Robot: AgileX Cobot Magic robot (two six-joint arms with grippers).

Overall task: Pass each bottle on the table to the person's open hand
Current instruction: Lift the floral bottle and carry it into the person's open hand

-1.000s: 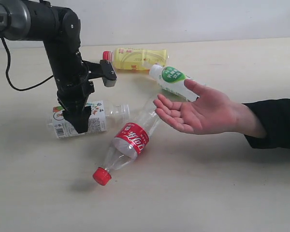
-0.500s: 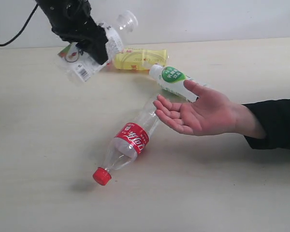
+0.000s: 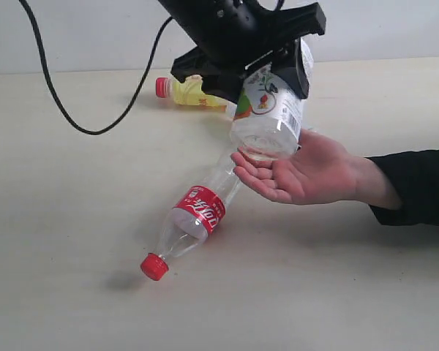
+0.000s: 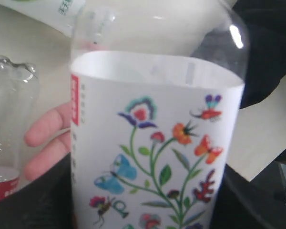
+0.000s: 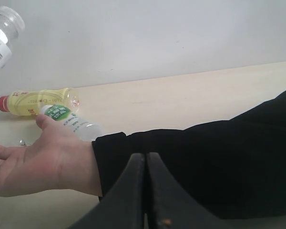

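My left gripper (image 3: 267,79) is shut on the clear bottle with the white floral label (image 3: 272,110), holding it tilted with its base right at the fingers of the person's open hand (image 3: 307,175); whether it touches the hand is unclear. In the left wrist view the floral bottle (image 4: 152,143) fills the frame between my dark jaws (image 4: 148,212). The red-label bottle (image 3: 197,213) lies on the table (image 3: 58,219), its base by the fingertips. The yellow bottle (image 3: 181,91) lies at the back. The white bottle with green label (image 5: 66,119) lies behind the hand. My right gripper (image 5: 146,164) is shut and empty.
The person's black sleeve (image 3: 417,186) reaches in from the right and lies just ahead of my right gripper (image 5: 205,162). A black cable (image 3: 80,121) hangs over the back left of the table. A pale wall (image 5: 157,33) stands behind the table.
My left gripper has lifted the floral bottle off the table at the left and swung it up and rightward to just over the open hand. The hand and the other bottles stayed put.
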